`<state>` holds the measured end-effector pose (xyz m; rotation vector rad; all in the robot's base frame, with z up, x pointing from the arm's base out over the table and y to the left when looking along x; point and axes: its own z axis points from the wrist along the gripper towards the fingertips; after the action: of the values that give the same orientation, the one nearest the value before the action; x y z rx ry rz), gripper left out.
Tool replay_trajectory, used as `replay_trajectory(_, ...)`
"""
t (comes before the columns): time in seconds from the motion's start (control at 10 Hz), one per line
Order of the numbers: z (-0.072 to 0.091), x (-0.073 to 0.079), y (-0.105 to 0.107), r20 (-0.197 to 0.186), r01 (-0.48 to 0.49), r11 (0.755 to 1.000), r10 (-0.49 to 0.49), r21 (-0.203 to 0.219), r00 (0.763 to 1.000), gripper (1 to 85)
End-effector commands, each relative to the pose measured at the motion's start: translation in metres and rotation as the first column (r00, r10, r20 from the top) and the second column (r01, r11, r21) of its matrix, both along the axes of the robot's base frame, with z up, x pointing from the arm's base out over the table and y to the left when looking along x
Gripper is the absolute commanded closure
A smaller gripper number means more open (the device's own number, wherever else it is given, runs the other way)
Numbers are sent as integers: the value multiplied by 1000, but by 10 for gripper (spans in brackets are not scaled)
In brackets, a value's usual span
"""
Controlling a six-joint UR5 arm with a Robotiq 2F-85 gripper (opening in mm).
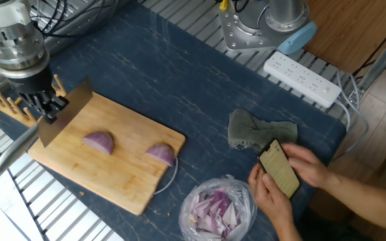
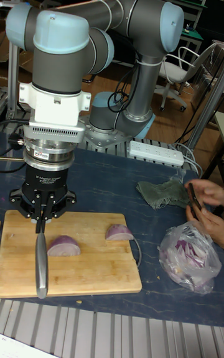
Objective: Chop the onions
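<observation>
On the cutting board [image 1: 112, 175] lie two onions [image 1: 98, 141] [image 1: 161, 154], cut face down, firm but slippery-skinned, unlikely to roll. At their 9 o'clock the gripper [image 1: 45, 107] clamps a knife [image 1: 62, 115]; cut through the dome's top.

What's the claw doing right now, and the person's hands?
Claw: closed on the steel cleaver knife.
Person's hands: holding a phone.

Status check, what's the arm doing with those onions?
Pincer shut on knife, above board's left end. Two onion halves uncut, flat side down. Nothing between blade and nearer half.
</observation>
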<state>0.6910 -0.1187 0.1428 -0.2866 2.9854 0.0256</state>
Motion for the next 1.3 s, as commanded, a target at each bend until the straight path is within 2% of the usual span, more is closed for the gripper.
replay_trajectory(0.0,20,4,40,-20,28,999,-29,-16,999,840)
replay_trajectory(0.1,28,7,61,-33,52,998,-53,-21,998,840)
replay_trajectory(0.2,31,10,70,-29,46,998,-47,-35,998,840)
replay_trajectory(0.3,29,11,78,-27,45,999,-45,-11,999,840)
replay_trajectory(0.5,21,7,79,-43,14,1000,-14,-2,999,840)
replay_trajectory(0.7,9,11,78,-30,-8,1000,9,18,1000,840)
replay_trajectory(0.9,7,13,79,-28,11,1000,-11,19,1000,840)
replay_trajectory(1.0,6,14,75,-28,18,1000,-17,3,999,840)
replay_trajectory(1.2,4,11,74,-37,20,1000,-20,14,999,840)
